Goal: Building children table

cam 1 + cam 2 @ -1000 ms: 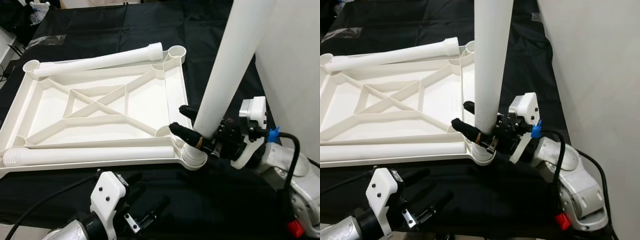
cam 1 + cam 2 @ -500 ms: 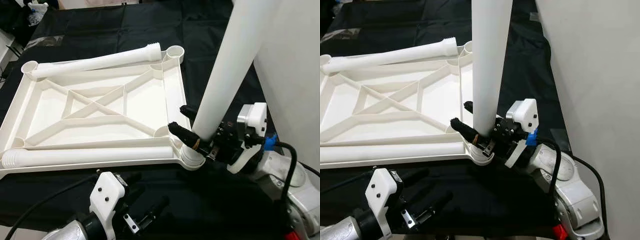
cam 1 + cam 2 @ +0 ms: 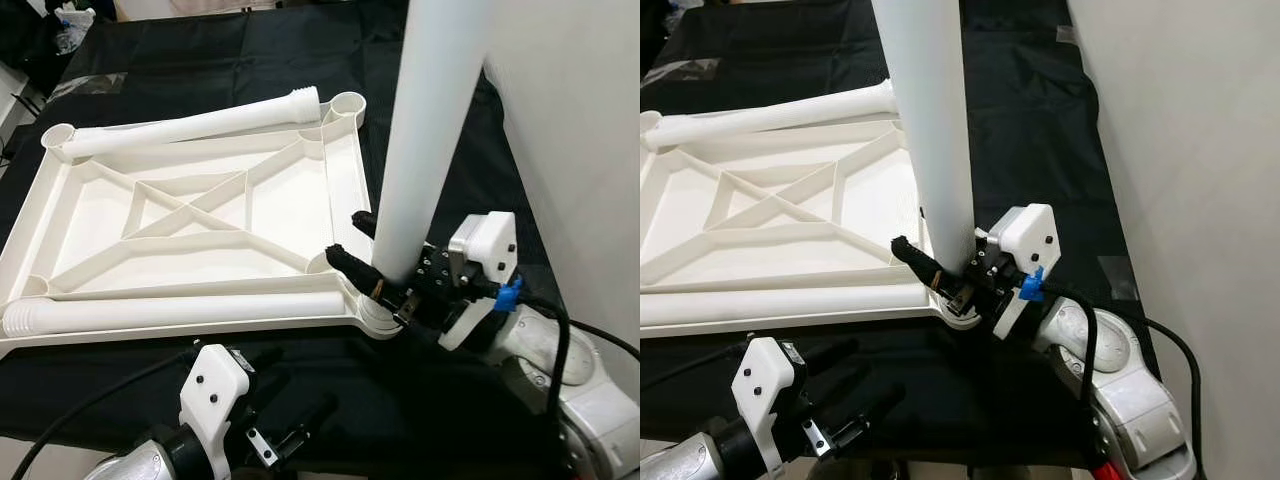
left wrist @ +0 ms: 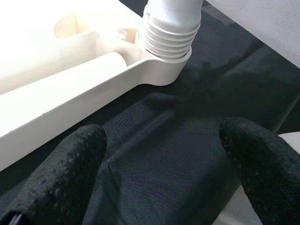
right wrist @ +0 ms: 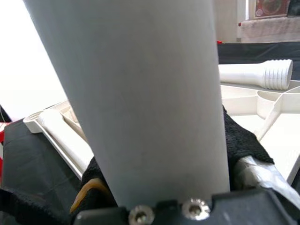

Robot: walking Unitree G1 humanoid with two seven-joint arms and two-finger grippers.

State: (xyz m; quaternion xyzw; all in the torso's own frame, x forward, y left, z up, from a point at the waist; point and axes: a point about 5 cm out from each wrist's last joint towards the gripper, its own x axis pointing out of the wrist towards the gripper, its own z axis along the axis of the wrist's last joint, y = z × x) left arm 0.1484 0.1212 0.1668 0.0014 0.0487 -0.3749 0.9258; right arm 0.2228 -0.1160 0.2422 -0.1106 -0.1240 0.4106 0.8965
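The white table top (image 3: pixel 150 215) lies upside down on a black cloth, ribs up. A white table leg (image 3: pixel 425 130) stands nearly upright with its threaded end (image 4: pixel 171 33) in the near right corner socket (image 3: pixel 378 318). My right gripper (image 3: pixel 365 255) is shut on that leg just above the socket. Two more white legs lie on the top: one along the far edge (image 3: pixel 190 125), one along the near edge (image 3: pixel 170 312). My left gripper (image 4: pixel 164 173) is open, low over the cloth in front of the same corner, holding nothing.
A white wall or panel (image 3: pixel 580 150) rises close on the right. Black cloth (image 3: pixel 430 420) covers the surface around the top. Empty round sockets sit at the far right corner (image 3: pixel 348 103) and the far left corner (image 3: pixel 60 133).
The upright leg has tilted from leaning right to nearly vertical, leaning slightly left. My right gripper and wrist have turned a little with it. The left gripper stays put.
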